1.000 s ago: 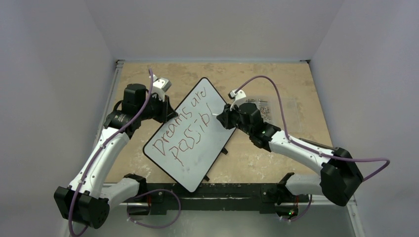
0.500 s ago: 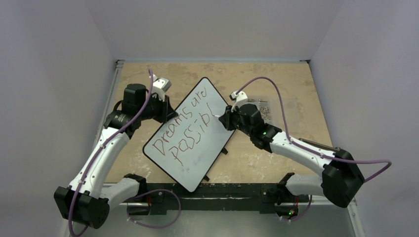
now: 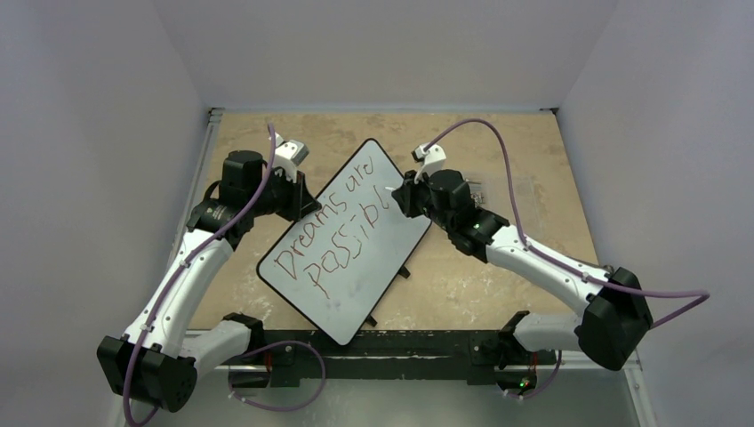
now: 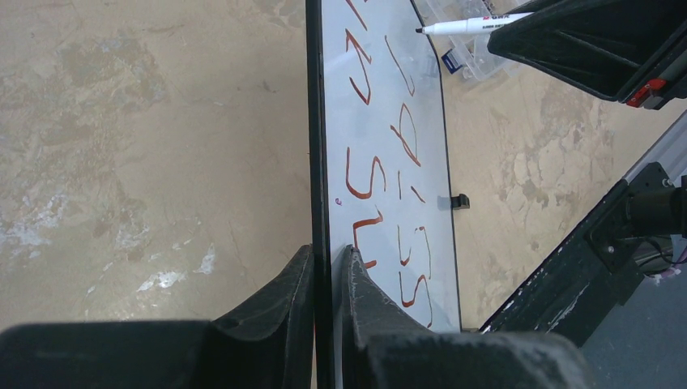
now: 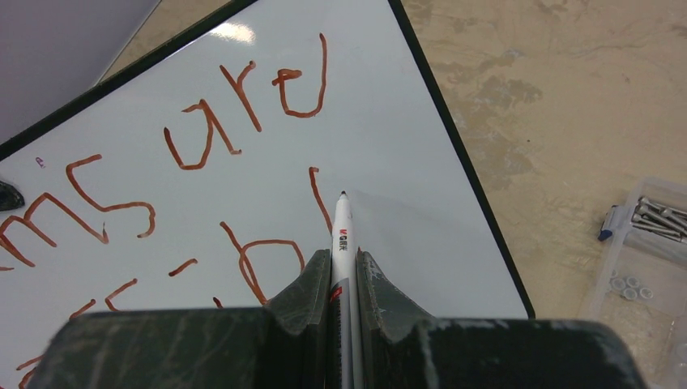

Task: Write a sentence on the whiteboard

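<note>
Evidently the left claw (image 4: 327,256) is clamping shut on the whiteboard (image 3: 356,258) by its upper-left rim, bracing it mid-frame on the surface (image 3: 498,142) against writing pressure. Meanwhile the right claw (image 5: 340,259) is pinching a marker (image 5: 341,223), tip just beside the lower line's end stroke.

Marker (image 5: 341,217) barrel visible inside right gripper (image 5: 340,258), compartment box (image 5: 640,275) cut off (right edge)

glossy smooth whiteboard (image 5: 243,121), mottled matt table (image 4: 146,121)
</note>
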Tool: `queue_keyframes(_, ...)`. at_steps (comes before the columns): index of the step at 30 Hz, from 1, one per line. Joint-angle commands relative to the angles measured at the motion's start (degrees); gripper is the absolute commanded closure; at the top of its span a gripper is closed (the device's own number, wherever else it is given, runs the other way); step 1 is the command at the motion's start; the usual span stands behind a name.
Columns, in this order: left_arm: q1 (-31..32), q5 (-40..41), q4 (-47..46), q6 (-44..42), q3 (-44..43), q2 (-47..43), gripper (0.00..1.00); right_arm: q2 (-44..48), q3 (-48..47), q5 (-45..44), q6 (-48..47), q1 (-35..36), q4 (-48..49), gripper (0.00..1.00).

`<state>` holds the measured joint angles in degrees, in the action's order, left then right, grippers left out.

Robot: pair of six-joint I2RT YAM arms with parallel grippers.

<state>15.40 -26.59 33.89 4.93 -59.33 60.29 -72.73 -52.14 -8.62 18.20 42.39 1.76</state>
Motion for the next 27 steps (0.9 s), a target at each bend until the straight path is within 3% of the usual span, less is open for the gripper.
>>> queue_keyframes(1,0.32,-0.13,-1.41,-3.46,-0.17,-1.09,1.0,1.87,-1.89,-2.09,-1.02,-0.25,0.19,1.0)
queue_keyframes(27,0.33,-0.04,-1.48,-3.61,-0.08,-1.05,1.0,-1.99,1.9,1.75,0.22,-1.13,3.74,1.0)
